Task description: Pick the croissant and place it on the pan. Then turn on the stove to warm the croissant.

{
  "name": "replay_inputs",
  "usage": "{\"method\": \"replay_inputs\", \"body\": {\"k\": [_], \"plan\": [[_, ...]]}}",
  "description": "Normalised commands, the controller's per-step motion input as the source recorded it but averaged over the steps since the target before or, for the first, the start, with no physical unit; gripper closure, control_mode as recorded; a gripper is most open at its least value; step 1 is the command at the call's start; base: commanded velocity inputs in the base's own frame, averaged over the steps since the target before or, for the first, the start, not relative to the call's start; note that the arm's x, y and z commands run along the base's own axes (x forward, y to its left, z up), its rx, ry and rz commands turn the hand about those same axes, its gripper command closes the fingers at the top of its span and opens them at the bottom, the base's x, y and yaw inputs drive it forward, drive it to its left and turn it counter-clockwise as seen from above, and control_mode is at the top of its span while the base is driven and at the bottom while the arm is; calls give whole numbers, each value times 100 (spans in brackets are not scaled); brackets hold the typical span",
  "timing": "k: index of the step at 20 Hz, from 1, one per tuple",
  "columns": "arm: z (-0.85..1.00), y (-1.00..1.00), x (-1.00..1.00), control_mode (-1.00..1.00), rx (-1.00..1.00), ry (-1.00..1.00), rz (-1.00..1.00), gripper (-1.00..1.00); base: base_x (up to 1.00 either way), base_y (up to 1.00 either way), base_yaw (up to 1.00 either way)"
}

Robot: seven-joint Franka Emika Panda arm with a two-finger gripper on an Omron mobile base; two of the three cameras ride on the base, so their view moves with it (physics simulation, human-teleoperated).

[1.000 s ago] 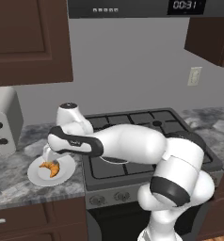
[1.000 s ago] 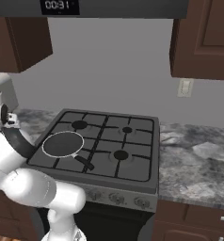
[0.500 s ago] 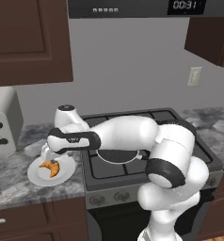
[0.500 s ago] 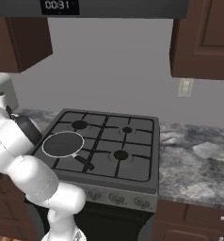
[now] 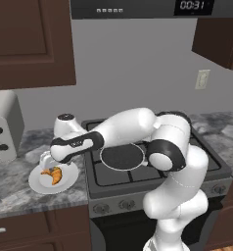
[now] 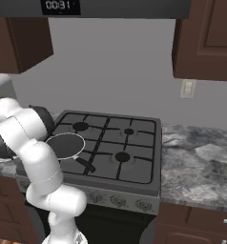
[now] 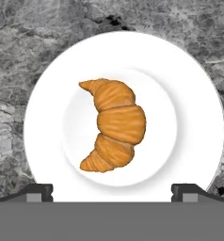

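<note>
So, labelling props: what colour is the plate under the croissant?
Plain white plate, clearest in the hand view.

A rendered home kitchen.
A gas stove (image 6: 108, 145) with front knobs sits between grey marbled countertops (image 6: 199, 157), dark wood cabinets (image 5: 30, 41) hang above, a microwave clock (image 5: 193, 6) glows overhead, and a white toaster (image 5: 3, 127) stands by the wall.

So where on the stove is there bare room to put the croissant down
The pan on the front-left burner is bare inside. The other three burners of the stove are free too. The croissant lies on the plate, the jaws spread above.
</note>
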Motion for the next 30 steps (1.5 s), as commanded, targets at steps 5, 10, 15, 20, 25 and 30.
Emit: {"method": "replay_inputs", "body": {"k": [5,10,15,20,25,30], "plan": [[-3,19,18,-100,0,0,0,-100,0,0,0],[-7,13,14,-100,0,2,0,-100,0,0,0],[-16,2,7,-100,0,4,0,-100,0,0,0],[-25,0,0,-100,0,1,0,-100,0,0,0],[-22,0,0,-100,0,0,0,-100,0,0,0],[-21,0,2,-100,0,0,0,-100,0,0,0]]}}
